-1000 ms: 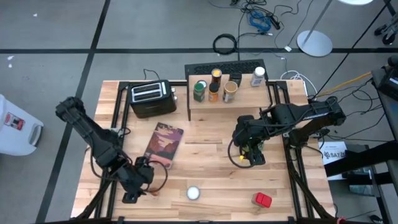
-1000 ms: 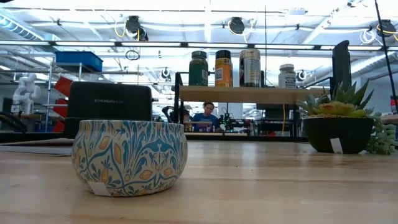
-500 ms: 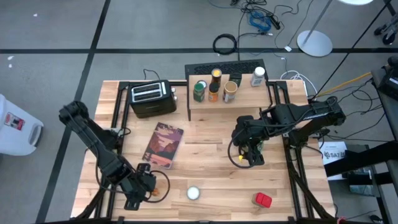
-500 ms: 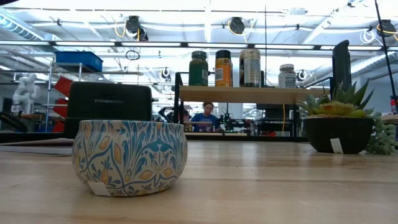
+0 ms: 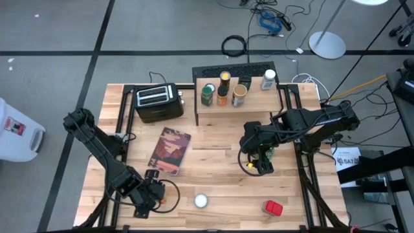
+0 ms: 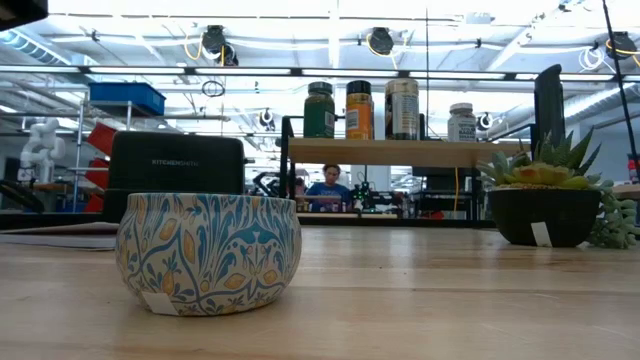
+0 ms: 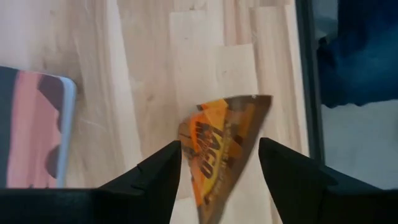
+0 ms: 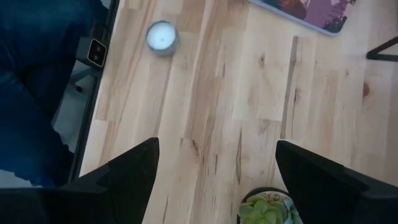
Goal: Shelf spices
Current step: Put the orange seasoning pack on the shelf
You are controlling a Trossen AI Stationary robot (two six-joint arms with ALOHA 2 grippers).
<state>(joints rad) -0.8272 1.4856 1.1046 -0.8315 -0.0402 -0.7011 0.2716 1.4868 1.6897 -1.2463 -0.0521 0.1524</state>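
Jars [image 5: 223,90], five of them, already stand on the shelf [image 5: 252,103] at the worktop's far edge, seen from above. A white-topped tin [image 5: 201,201] and a red tin [image 5: 273,208] wait near the front edge. The left gripper [image 5: 155,197] is near the front left corner. The right gripper [image 5: 261,163] hangs by a plant [image 5: 268,153]. A toaster [image 5: 155,101] stands at the back left and a book [image 5: 171,150] lies between.

Low down, the patterned tin [image 6: 208,252] sits close, and four jars [image 6: 388,109] show on the shelf [image 6: 400,151].

The left wrist view shows its fingers [image 7: 158,171] closing on an orange packet [image 7: 219,146]; I cannot tell if they grip it.

The right wrist view shows its fingers [image 8: 134,165] wide apart and empty.
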